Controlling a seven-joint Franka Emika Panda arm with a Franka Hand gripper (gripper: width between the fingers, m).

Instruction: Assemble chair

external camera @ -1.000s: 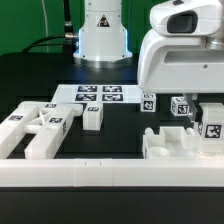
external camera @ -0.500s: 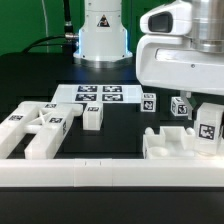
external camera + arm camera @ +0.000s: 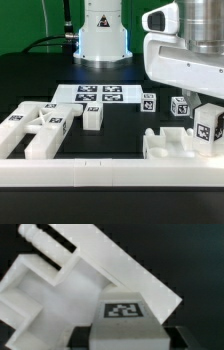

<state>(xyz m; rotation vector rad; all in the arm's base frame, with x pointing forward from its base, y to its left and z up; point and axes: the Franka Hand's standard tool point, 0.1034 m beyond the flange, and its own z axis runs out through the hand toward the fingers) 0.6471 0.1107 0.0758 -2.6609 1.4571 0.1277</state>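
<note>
My gripper (image 3: pixel 206 113) is at the exterior view's right, shut on a white tagged block (image 3: pixel 208 130) that hangs upright. In the wrist view the block (image 3: pixel 125 317) sits between my black fingers (image 3: pixel 84 336); my gripper (image 3: pixel 128 338) is closed on its sides. The block's lower end is at the right end of a white slotted chair part (image 3: pixel 168 146), which fills the wrist view (image 3: pixel 60 286) beneath the block. I cannot tell whether block and part touch.
Several white chair parts (image 3: pixel 40 128) lie at the exterior view's left, with a short block (image 3: pixel 93 117) beside them. Two small tagged blocks (image 3: pixel 148 102) (image 3: pixel 180 106) stand behind the slotted part. The marker board (image 3: pixel 98 95) lies farther back. A white rail (image 3: pixel 90 172) runs along the front.
My arm has turned my gripper, keeping it nearly in place. The held block has stayed nearly in place, still in my grip.
</note>
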